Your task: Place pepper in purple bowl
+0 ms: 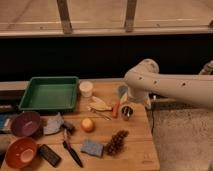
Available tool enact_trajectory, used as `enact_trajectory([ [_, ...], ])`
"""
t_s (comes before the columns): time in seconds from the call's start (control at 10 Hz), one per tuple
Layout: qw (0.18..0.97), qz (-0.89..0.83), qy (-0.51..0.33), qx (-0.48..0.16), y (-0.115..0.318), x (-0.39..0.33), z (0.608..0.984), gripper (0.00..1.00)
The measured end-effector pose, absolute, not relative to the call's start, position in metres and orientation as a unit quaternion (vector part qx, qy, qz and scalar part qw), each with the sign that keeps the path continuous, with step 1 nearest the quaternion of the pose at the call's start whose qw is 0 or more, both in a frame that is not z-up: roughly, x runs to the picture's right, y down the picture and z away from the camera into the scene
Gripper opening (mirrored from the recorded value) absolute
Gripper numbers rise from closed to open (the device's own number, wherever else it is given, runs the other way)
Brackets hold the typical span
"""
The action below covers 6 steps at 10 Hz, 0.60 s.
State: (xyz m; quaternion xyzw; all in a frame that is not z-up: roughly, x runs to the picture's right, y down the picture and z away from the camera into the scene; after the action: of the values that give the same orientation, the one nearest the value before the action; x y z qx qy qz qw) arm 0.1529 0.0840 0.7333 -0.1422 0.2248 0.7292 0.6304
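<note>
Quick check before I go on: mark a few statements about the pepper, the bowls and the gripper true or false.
The pepper lies on the table beside the metal cup. True.
The pepper is in the purple bowl. False: it is on the table, far from that bowl.
The gripper hangs over the green tray. False: it is open, close by the pepper.
The orange-red bowl sits nearer the camera than the purple bowl. True.

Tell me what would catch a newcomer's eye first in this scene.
The big white arm reaches in from the right, its pincer hanging beside the slim red pepper just right of centre. Next comes the bright green tray at the back left, with the purple bowl and an orange bowl in front of it along the left edge.
</note>
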Motion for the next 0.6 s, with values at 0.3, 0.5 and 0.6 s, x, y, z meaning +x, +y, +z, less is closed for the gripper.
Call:
enact_trajectory([
  [0.3,0.63,0.729,0.226,-0.143,0.0851,0.1528,0.7342,0.79],
  [0.5,0.635,0.726,0.218,-0.148,0.0831,0.1501,0.7362,0.79],
  [0.6,0.64,0.723,0.204,-0.158,0.0831,0.1449,0.7378,0.79],
])
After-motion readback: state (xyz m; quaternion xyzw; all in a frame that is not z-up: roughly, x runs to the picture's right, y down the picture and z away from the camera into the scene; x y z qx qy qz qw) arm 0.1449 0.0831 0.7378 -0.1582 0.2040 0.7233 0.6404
